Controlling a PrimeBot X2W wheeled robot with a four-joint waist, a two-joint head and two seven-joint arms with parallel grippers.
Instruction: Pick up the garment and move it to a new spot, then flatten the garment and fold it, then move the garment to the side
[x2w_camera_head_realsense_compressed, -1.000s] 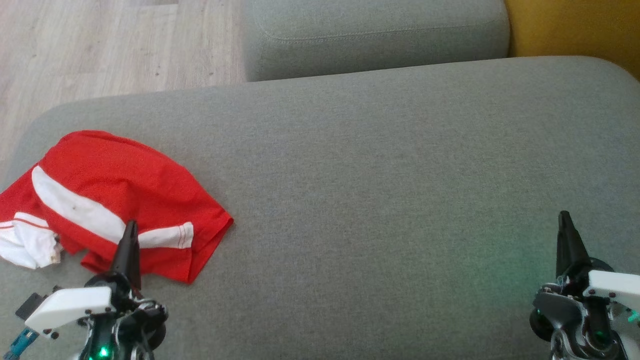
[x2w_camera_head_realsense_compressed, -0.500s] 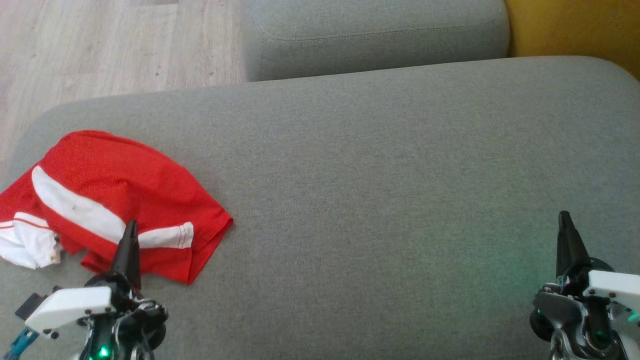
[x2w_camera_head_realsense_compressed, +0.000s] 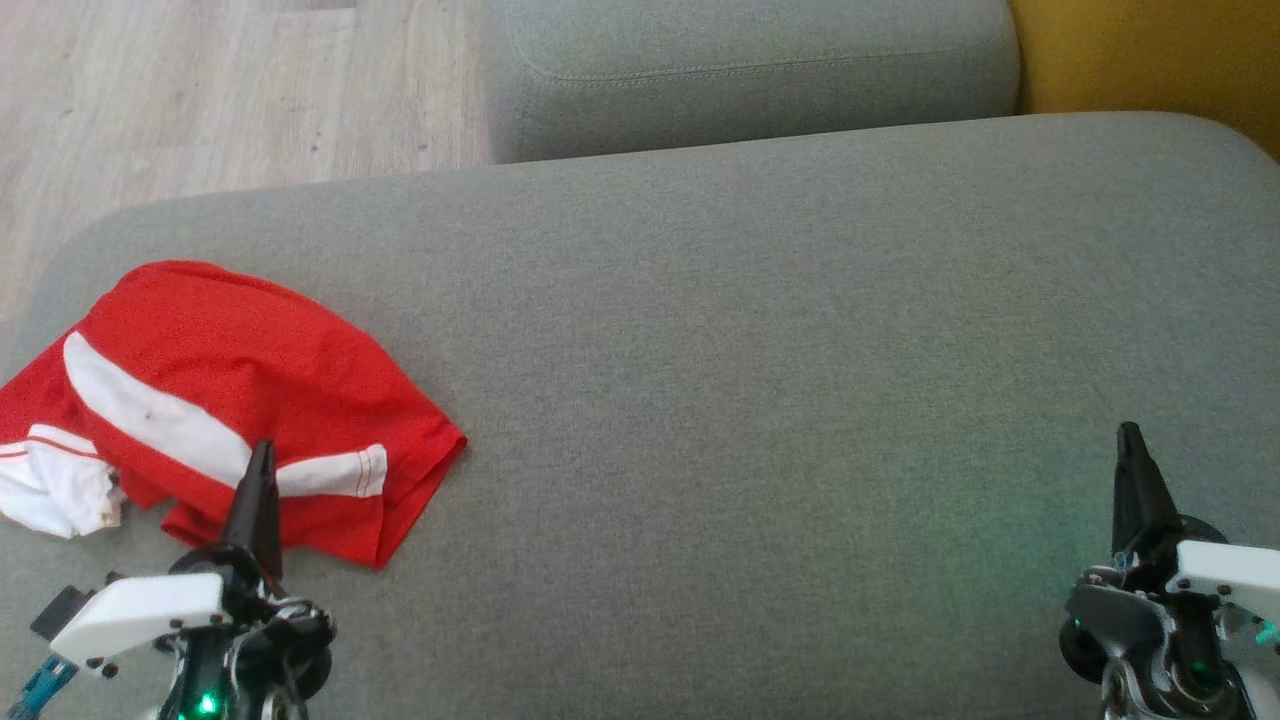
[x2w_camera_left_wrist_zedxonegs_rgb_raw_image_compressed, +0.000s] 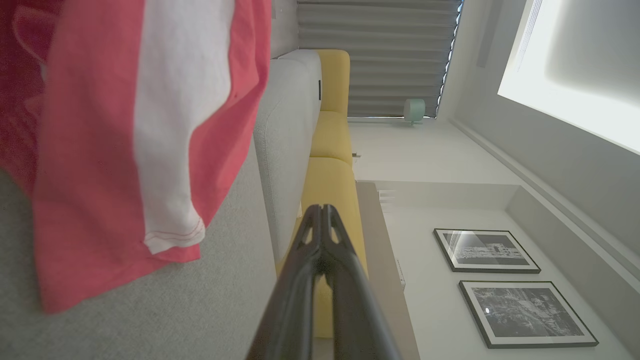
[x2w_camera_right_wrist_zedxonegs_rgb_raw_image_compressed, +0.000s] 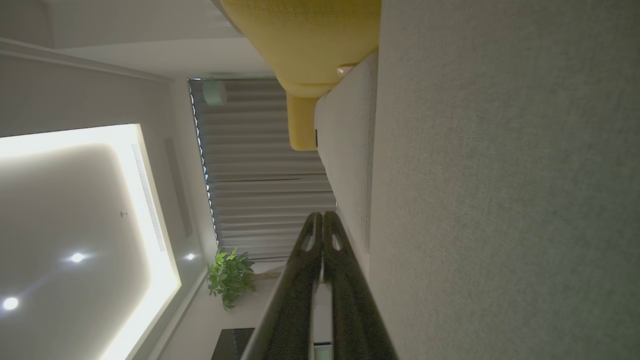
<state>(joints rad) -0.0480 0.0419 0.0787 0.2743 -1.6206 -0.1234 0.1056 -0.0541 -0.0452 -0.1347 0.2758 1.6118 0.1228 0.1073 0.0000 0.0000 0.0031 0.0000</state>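
Nothing had shifted since a second before; my left gripper (x2w_camera_head_realsense_compressed: 262, 450) and right gripper (x2w_camera_head_realsense_compressed: 1128, 432) hung closed, empty; the garment (x2w_camera_head_realsense_compressed: 230, 380) lay rumpled on the cushion (x2w_camera_head_realsense_compressed: 750, 350).

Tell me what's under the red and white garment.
The garment lies crumpled on the grey cushion, which shows beside it. Whatever its folds cover, cushion or tucked-in fabric, cannot be seen.

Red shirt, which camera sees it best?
The head view. It shows nearly all of the red shirt, crumpled on the grey cushion, with its white stripe and edges clear. The left wrist view catches a close, sideways part, cut off by the frame. The right wrist view looks along the cushion toward the curtains.
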